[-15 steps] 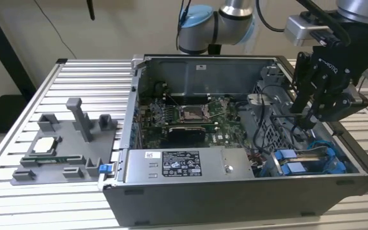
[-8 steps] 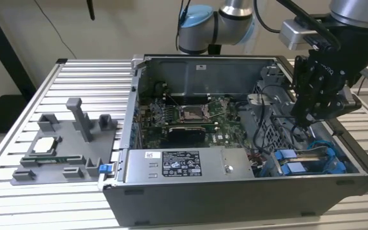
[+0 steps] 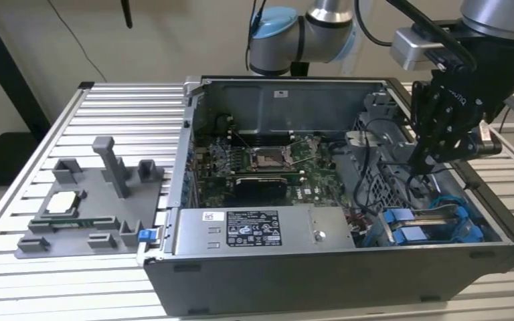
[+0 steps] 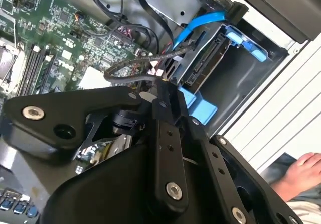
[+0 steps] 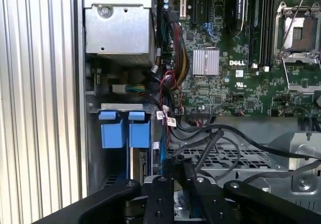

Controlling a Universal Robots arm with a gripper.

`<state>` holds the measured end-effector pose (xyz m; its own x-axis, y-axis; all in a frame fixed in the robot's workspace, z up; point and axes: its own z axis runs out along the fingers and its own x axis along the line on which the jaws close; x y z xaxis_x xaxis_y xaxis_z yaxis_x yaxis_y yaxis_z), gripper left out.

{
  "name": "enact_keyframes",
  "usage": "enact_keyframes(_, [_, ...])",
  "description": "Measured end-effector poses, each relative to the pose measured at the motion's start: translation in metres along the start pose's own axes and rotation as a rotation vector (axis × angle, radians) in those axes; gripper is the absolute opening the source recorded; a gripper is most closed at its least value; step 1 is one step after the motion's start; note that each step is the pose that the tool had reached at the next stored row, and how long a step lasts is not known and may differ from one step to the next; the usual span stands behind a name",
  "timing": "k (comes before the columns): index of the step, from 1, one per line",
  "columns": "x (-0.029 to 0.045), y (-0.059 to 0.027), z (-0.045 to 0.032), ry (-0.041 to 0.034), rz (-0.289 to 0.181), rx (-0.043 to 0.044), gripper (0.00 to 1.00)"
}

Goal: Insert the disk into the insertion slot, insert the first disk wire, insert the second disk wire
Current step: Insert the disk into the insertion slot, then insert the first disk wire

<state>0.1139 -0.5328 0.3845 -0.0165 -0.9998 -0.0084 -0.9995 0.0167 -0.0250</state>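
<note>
Slatted table [image 3: 105, 107]; hand [image 4: 163, 91] near disk [image 4: 205, 66].

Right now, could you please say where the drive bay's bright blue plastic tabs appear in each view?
Exterior view: bright blue plastic tabs in the grey case's corner, exterior view's lower right.
Second wrist view: next to the black end effector.
First wrist view: near the ribbed silver table.
Shared landmark: green motherboard.

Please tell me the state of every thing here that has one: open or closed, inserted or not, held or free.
Case: open, side panel off.
Disk: seated in the slot.
Slot: filled by the disk.
Gripper: closed on the black wire, beside the disk.
Black wire: held at the fingertips.
</note>
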Motion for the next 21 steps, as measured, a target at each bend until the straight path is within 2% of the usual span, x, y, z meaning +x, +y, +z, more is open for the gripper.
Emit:
enact_keyframes(14, [0.0012,-0.0001,0.0,0.0005,0.0,0.0,0.0])
enact_keyframes(21, [0.005,-0.003,0.0005,0.0005,0.0,-0.0008,0.0])
